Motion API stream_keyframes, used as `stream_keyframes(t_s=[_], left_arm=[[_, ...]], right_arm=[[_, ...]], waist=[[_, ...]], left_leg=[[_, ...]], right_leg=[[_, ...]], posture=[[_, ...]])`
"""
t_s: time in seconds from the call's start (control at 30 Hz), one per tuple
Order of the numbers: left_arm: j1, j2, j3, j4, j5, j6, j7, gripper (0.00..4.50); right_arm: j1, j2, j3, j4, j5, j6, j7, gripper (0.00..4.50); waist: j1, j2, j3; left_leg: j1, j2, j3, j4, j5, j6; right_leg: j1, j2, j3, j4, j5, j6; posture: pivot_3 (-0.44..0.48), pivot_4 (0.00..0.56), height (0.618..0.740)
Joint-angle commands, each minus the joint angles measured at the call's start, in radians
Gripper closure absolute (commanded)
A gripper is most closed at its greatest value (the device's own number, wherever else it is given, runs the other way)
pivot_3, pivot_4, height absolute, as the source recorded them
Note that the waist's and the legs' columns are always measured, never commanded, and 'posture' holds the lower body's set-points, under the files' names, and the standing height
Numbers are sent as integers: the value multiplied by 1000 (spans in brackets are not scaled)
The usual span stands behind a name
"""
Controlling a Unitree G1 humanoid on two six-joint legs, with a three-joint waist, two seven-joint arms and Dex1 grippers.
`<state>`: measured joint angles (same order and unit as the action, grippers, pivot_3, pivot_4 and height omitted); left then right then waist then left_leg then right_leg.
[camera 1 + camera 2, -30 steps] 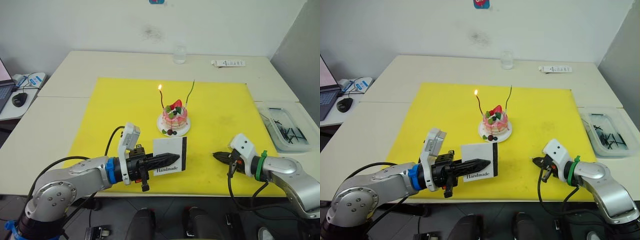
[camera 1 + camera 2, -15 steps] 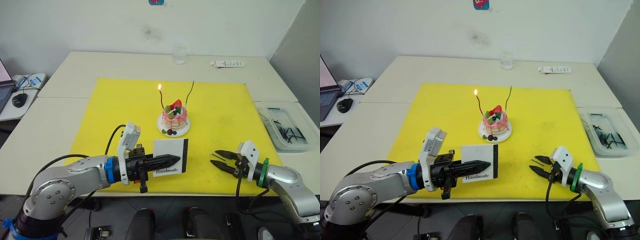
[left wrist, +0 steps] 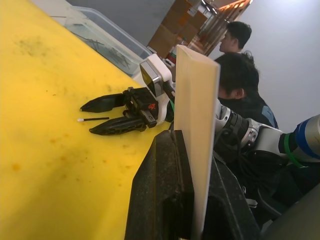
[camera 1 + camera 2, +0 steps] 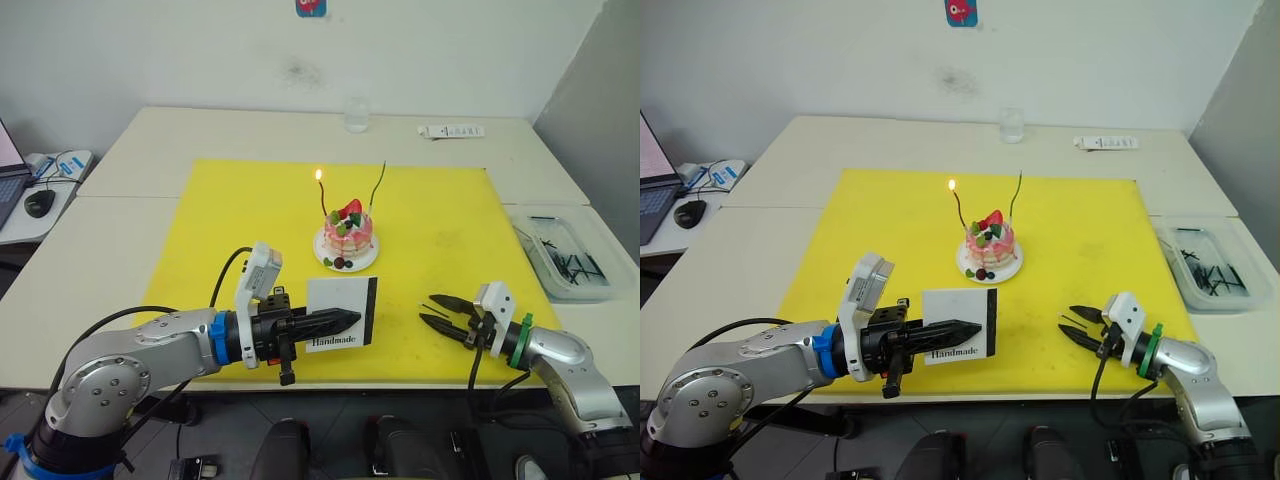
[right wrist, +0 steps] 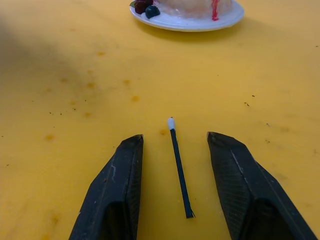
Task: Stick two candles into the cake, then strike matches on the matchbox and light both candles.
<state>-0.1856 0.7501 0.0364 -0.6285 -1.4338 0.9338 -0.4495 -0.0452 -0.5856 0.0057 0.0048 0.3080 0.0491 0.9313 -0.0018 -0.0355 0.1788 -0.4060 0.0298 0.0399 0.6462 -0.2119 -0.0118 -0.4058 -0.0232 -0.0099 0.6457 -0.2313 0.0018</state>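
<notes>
Left gripper (image 4: 350,320), clamped on the matchbox (image 4: 340,312), holds it upright on edge over the yellow mat (image 4: 230,220), near the front edge. Right gripper (image 5: 175,150), fingers spread, rests low on the mat with one match (image 5: 179,167) lying loose between them, untouched. Cake (image 4: 347,235) at mat centre carries both candles: the red one (image 4: 322,200) lit, the green one (image 4: 380,186) unlit.

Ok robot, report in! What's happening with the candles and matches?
Left gripper shut on white matchbox. Right gripper open around dark match. One candle lit on pink cake.
</notes>
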Motion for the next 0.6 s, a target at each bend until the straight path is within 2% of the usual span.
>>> stream_keyframes(t_s=[0.03,0.17,0.27,0.33,0.37,0.6], left_arm=[[-11,9,12,-13,-17,1,-16,4500],[-10,0,5,-17,-15,-1,-11,4500],[-10,-1,4,-17,-16,-1,-12,4500],[-10,-1,4,-15,-15,-1,-14,4500],[-11,-2,4,-15,-14,-2,-13,4500],[-7,-6,2,-18,-12,-4,-12,4500]], right_arm=[[-13,-27,-10,-14,-8,32,3,2418],[-24,-47,2,-27,-15,63,14,2418],[-27,-54,5,-57,0,88,26,3287],[-28,-51,5,-64,2,99,28,4097],[-31,-47,8,-64,-1,99,28,4350],[-45,-33,12,-50,-13,92,23,4350]], waist=[[0,0,0],[0,0,0],[0,0,0],[0,0,0],[0,0,0],[0,0,0]], left_leg=[[0,0,0,0,0,0],[0,0,-1,0,0,0],[0,0,0,0,0,0],[0,0,0,-1,0,0],[0,0,0,-2,0,0],[0,0,-1,-3,0,0]], right_leg=[[0,0,0,0,0,0],[0,0,0,0,0,0],[0,0,0,0,0,0],[0,0,0,0,0,0],[0,0,0,0,0,-1],[0,1,-1,0,-1,-2]], posture=[[0,150,740],[0,150,740],[0,150,740],[0,150,740],[0,150,740],[0,150,740]])
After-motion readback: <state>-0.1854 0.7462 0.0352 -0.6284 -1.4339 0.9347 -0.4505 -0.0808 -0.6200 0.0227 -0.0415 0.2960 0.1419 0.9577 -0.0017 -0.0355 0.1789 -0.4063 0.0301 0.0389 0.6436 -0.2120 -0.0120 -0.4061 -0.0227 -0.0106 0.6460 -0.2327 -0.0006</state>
